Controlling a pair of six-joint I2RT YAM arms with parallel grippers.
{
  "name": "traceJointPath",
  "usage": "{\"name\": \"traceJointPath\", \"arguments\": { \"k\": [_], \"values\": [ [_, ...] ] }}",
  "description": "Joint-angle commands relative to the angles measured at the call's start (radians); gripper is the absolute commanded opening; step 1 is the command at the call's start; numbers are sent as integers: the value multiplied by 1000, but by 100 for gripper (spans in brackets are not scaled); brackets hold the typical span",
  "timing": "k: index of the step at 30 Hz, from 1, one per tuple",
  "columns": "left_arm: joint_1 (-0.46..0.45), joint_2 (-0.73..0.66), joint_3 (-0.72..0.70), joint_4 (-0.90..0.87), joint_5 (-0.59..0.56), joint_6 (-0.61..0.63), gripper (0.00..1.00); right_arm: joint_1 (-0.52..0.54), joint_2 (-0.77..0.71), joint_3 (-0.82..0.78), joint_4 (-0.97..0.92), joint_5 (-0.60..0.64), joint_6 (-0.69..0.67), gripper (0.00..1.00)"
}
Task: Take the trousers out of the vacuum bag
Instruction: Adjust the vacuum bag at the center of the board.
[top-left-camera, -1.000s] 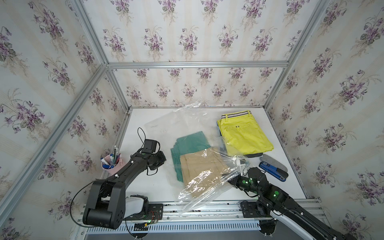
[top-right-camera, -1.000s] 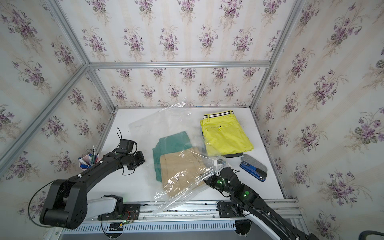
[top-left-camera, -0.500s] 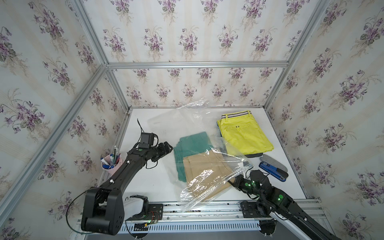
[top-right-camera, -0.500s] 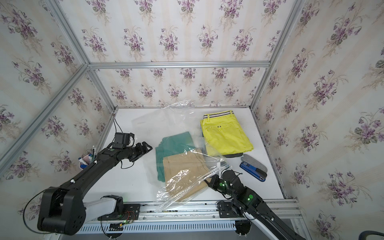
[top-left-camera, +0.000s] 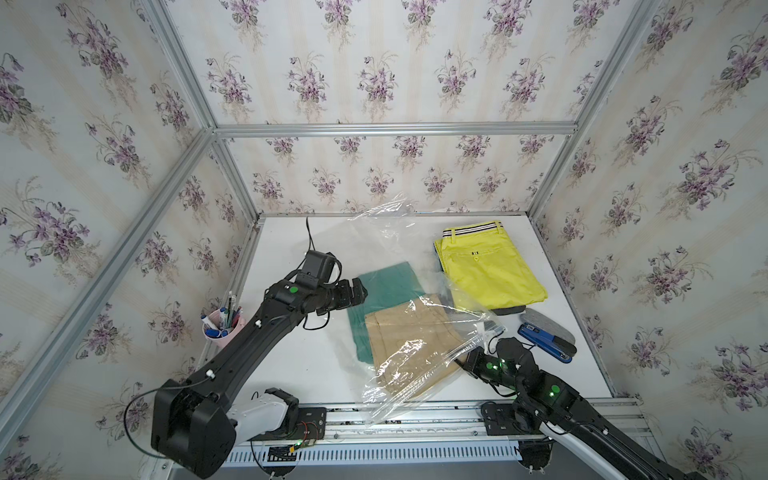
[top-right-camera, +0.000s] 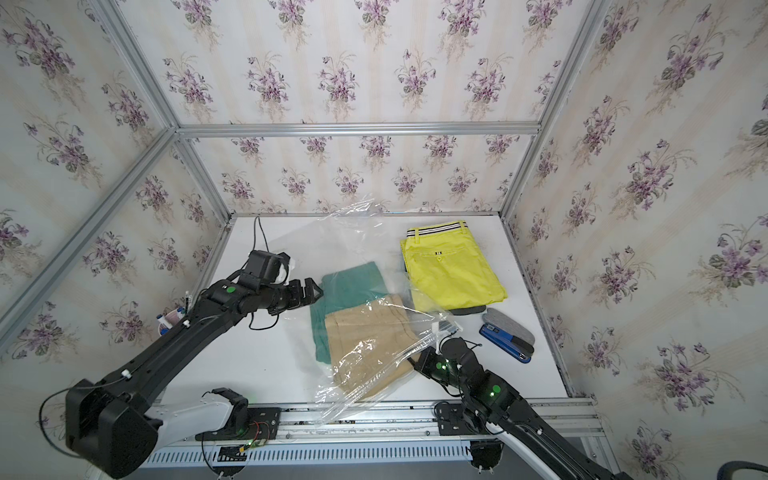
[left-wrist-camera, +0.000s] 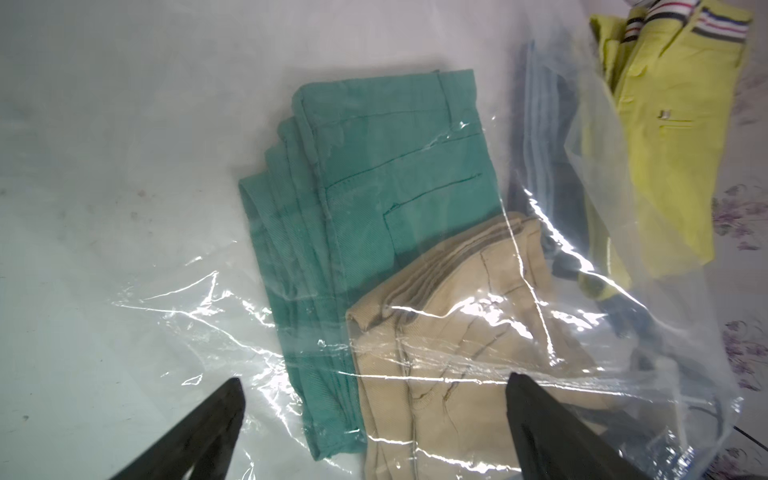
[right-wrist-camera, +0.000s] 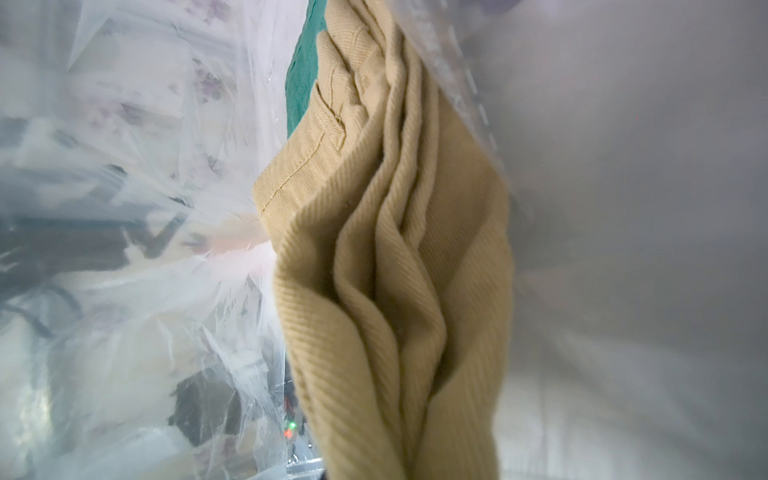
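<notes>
- The left gripper (left-wrist-camera: 374, 382) had its two black fingers (left-wrist-camera: 208, 428) spread wide and holding nothing. It hovered over crinkled plastic at the edge of the teal green folded cloth trousers (left-wrist-camera: 374, 187).
- The right gripper (top-left-camera: 467, 361) was closed on a corner of the tan folded cloth trousers (top-left-camera: 407, 332). (Its fingers were out of sight in the right wrist view, where gathered tan folds (right-wrist-camera: 395, 291) ran toward the camera.)
- The tan pair lay partly over the teal green pair in the middle of the white table (top-left-camera: 291, 361). Both were under the large see-through crinkly vacuum bag (top-left-camera: 374, 237).
- The yellow-green trousers with a striped waistband (top-left-camera: 490, 266) lay just beside the bag at the far right, topping a stack with darker edges showing beneath.
- A pink cup of pens (top-left-camera: 220, 328) stood at the table's left edge.
</notes>
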Motion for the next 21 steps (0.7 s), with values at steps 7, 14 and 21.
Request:
{"name": "traceJointPath", "arguments": {
  "k": [7, 14, 21],
  "values": [
    [-92, 327, 95, 16, -159, -105, 100, 0, -40, -10, -115, 43, -12, 0],
    [-131, 516, 161, 31, -226, -132, 100, 0, -62, -11, -136, 55, -11, 0],
    [-127, 635, 203, 31, -284, -135, 100, 0, -63, -18, -136, 59, -13, 0]
  ]
}}
